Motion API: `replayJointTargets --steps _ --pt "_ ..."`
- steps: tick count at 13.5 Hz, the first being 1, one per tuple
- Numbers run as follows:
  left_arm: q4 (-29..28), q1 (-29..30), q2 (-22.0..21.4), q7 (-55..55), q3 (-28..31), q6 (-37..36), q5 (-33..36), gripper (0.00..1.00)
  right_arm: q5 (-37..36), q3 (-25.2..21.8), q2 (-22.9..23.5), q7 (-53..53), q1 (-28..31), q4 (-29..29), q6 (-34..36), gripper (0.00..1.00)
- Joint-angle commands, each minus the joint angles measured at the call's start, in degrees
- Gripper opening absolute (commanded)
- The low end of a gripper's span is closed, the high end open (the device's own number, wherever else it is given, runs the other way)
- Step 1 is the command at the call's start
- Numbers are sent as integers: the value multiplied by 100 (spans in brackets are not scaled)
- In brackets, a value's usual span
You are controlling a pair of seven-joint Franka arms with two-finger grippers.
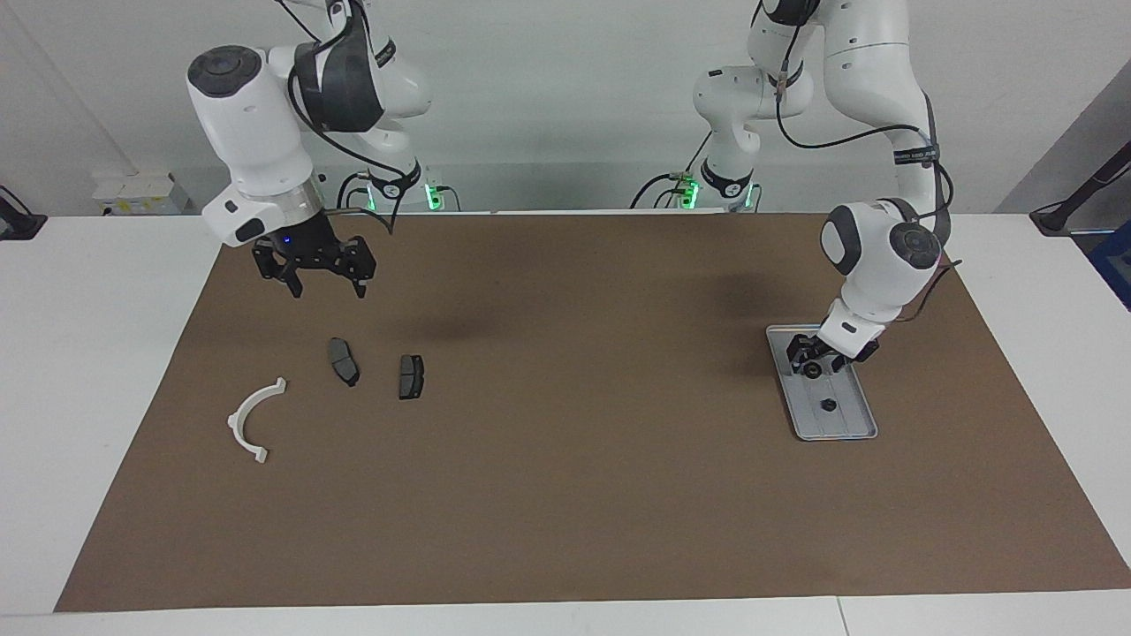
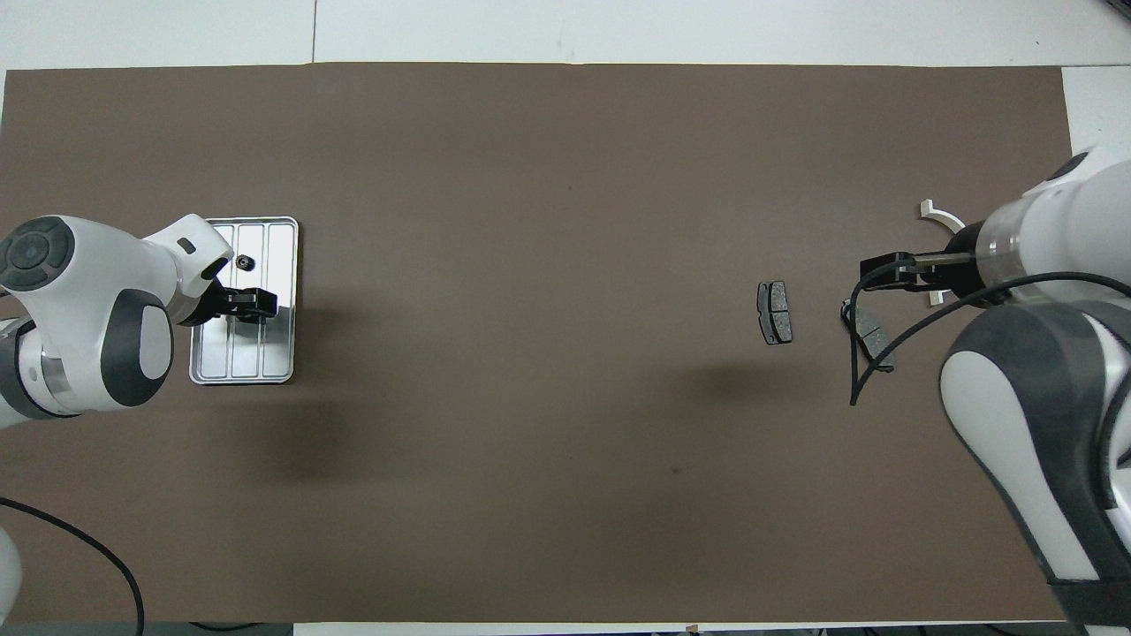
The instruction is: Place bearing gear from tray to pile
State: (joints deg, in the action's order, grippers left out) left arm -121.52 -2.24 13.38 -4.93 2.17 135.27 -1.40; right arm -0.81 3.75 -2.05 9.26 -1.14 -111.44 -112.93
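— Facing view first: where are the left jaws?

— Down in the tray (image 1: 861, 431), toward the left arm's end of the table. Their tips sit right at a small dark round part (image 1: 809, 371). Gripping it or only straddling it, I cannot tell.

— Any other bearing gear?

— A second dark gear (image 1: 829, 405) lies loose in the tray, farther from the robots.

— And the right jaws?

— Spread wide, empty, hanging over the brown mat (image 1: 574, 495) by the pile: a white half-ring (image 1: 250, 418) and two dark pads (image 1: 344, 360) (image 1: 411, 376).
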Motion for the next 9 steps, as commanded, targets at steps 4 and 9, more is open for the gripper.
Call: replayJointTargets --steps 4,9 --pt "-91 31 -11 -44 -24 113 -36 59 126 -6 775 883 -290 -97 -914 100" --pt "-135 5 -11 175 -24 149 -71 0 82 -6 1049 1254 -378 -88 -1162 100"
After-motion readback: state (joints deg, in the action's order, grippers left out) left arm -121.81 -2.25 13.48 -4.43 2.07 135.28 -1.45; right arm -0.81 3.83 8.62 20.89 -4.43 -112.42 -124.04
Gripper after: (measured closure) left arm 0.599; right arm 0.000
